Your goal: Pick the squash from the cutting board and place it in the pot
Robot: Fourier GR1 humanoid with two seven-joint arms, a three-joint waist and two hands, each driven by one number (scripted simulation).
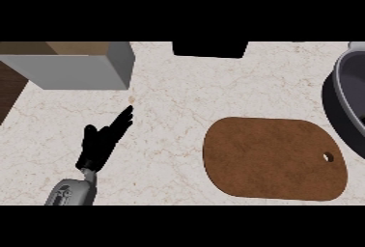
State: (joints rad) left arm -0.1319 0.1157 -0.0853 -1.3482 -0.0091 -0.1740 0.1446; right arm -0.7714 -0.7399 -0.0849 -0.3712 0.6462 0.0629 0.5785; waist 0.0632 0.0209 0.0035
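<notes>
The left hand (100, 144) rests over the marbled bench (171, 96) left of centre, its fingers (125, 117) straight and released, pointing toward the grey box (71, 65) at the far left edge. A wide strip of bare bench separates it from the brown cutting board (274, 158), whose top carries no squash; the squash shows nowhere. The pot (349, 96) is cut by the right edge, just beyond the board's far corner.

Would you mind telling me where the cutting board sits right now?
In the head view, the brown cutting board lies on the counter at lower right, just left of the dark pot, with nothing on it.
</notes>
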